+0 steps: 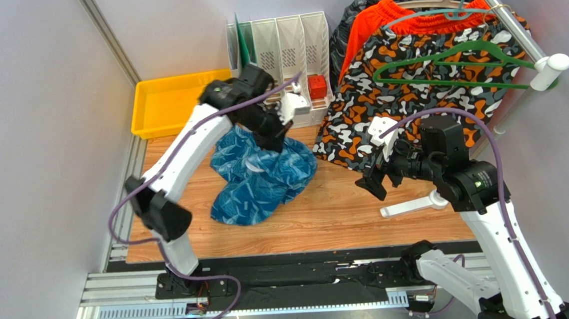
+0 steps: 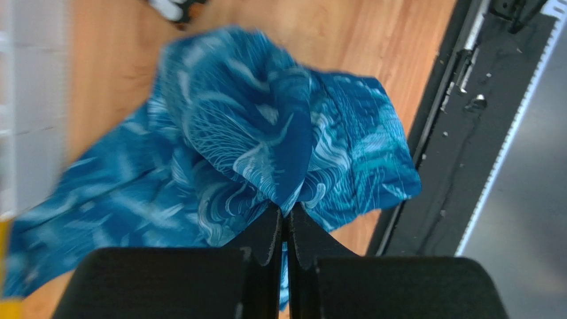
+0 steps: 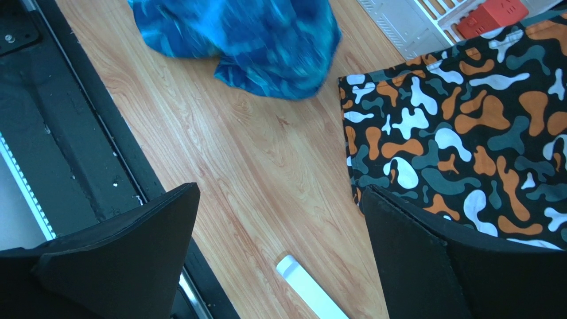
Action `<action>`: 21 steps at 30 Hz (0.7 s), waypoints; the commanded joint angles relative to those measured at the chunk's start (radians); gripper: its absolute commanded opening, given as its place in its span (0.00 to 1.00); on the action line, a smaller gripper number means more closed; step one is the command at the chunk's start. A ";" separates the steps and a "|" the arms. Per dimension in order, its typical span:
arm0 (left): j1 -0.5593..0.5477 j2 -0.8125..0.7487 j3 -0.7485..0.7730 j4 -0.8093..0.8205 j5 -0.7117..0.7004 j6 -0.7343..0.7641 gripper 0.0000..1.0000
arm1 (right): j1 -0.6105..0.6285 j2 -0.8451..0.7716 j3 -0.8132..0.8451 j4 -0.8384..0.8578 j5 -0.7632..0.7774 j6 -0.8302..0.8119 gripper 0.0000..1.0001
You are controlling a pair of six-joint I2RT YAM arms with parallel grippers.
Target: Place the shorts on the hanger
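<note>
**Q:** Where were the shorts (image 1: 260, 178) when you stopped here?

**A:** They were on the wooden table (image 1: 344, 212), left of centre, in a crumpled heap. One fold was drawn up into your left gripper (image 2: 284, 218). The rest of the cloth was spread on the wood below it.

**Q:** So was your left gripper holding them?

**A:** Yes. In the left wrist view its two black fingers (image 2: 265, 234) were pressed together with a ridge of the blue printed fabric pinched between the tips.

**Q:** What about your right gripper (image 3: 279, 194)?

**A:** Its fingers stood wide apart with nothing between them. It hovered over bare wood near the right side of the table. The hem of the camouflage shorts (image 3: 466, 119) was just beside its right finger, and a white bar (image 3: 307, 287) lay on the table under it.

**Q:** And the hanger (image 1: 450, 67)?

**A:** You had the dark green one up at the right rear, by the white rail (image 1: 518, 29). It lay across the front of the camouflage shorts, well apart from the blue ones. No cloth was on its crossbar.
</note>
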 commanded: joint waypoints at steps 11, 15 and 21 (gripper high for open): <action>0.142 -0.047 -0.282 0.146 0.270 0.050 0.99 | 0.063 -0.001 -0.066 -0.015 0.026 -0.150 0.99; 0.180 -0.236 -0.651 0.143 0.168 0.271 0.99 | 0.126 0.047 -0.079 0.039 0.072 -0.138 0.99; 0.163 -0.363 -0.941 0.329 0.022 0.350 0.99 | 0.192 0.114 -0.093 0.120 0.095 -0.055 0.98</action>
